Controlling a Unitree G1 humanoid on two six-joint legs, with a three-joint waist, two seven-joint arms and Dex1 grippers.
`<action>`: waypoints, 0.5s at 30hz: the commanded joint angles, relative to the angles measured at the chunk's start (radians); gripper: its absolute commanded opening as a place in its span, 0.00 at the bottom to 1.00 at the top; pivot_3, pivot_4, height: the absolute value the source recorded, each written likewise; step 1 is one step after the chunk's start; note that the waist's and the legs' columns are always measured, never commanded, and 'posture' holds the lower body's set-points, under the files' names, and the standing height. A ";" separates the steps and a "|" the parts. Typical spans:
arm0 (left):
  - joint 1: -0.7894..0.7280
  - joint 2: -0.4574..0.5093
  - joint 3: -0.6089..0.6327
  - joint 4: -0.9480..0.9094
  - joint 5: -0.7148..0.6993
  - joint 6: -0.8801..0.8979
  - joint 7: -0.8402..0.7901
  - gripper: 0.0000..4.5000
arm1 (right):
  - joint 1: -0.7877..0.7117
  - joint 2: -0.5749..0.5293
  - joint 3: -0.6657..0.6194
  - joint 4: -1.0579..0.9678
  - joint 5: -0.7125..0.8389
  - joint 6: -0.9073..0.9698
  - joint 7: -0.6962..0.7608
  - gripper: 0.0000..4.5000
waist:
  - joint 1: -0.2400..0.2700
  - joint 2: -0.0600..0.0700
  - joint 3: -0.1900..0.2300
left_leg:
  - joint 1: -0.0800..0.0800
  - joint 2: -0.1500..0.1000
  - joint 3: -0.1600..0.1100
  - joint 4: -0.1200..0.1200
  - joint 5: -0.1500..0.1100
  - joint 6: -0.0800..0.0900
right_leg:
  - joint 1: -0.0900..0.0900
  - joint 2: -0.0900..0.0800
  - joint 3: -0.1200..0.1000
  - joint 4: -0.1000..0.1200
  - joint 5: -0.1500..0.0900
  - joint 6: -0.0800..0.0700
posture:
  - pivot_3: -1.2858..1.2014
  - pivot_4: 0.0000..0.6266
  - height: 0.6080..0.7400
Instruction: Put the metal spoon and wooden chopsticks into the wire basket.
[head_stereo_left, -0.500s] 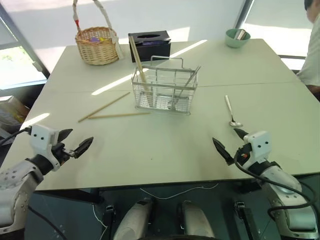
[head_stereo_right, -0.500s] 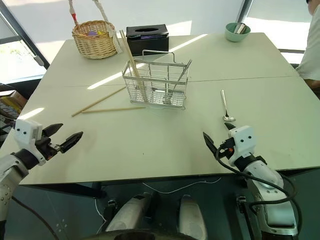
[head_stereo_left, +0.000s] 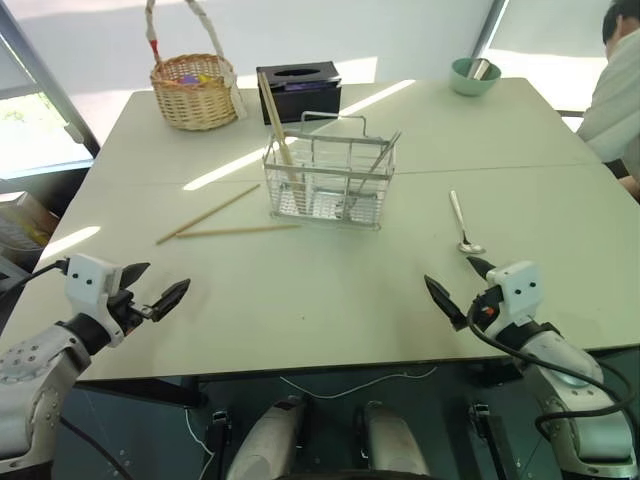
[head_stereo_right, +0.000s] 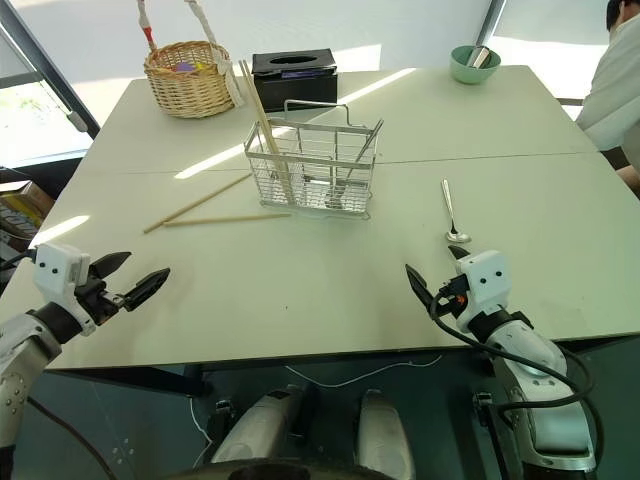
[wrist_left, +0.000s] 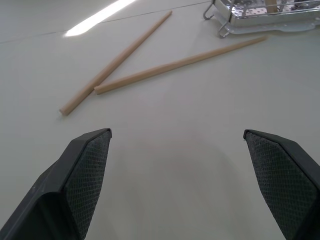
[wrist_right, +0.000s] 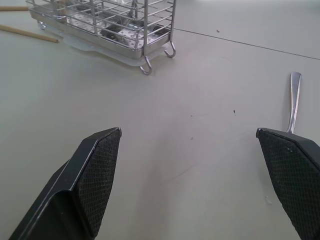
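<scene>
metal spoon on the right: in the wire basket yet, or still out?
Out. The metal spoon lies flat on the table, apart from the wire basket, just ahead of the open right gripper.

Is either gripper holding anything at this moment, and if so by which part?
Nothing is held. The left gripper and right gripper are both open over bare table, short of the wooden chopsticks and metal spoon.

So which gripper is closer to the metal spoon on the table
Right. The right gripper sits just short of the metal spoon, open; the left gripper is far across the table, by the loose chopsticks.
</scene>
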 joint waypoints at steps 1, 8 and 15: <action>-0.004 0.013 0.017 -0.030 -0.007 -0.003 0.000 0.99 | -0.012 -0.005 -0.015 -0.058 0.010 -0.001 -0.005 1.00 | 0.000 0.000 0.000 | 0.000 0.000 0.000 0.000 0.000 0.000 | 0.000 0.000 0.000 0.000 0.000 0.000 | 0.52 0.24 0.89; -0.013 0.015 0.018 -0.022 -0.009 -0.001 0.000 0.99 | -0.017 -0.008 -0.017 -0.073 0.009 0.009 -0.007 1.00 | 0.000 0.000 0.000 | 0.000 0.000 0.000 0.000 0.000 0.000 | 0.000 0.000 0.000 0.000 0.000 0.000 | 0.52 0.24 0.89; -0.039 0.021 0.014 -0.012 -0.004 0.000 0.004 0.99 | -0.014 -0.007 -0.016 -0.081 0.009 0.019 -0.008 1.00 | -0.001 0.000 0.000 | 0.000 0.000 0.000 0.000 0.000 0.000 | 0.000 0.000 0.000 0.000 0.000 0.000 | 0.52 0.24 0.89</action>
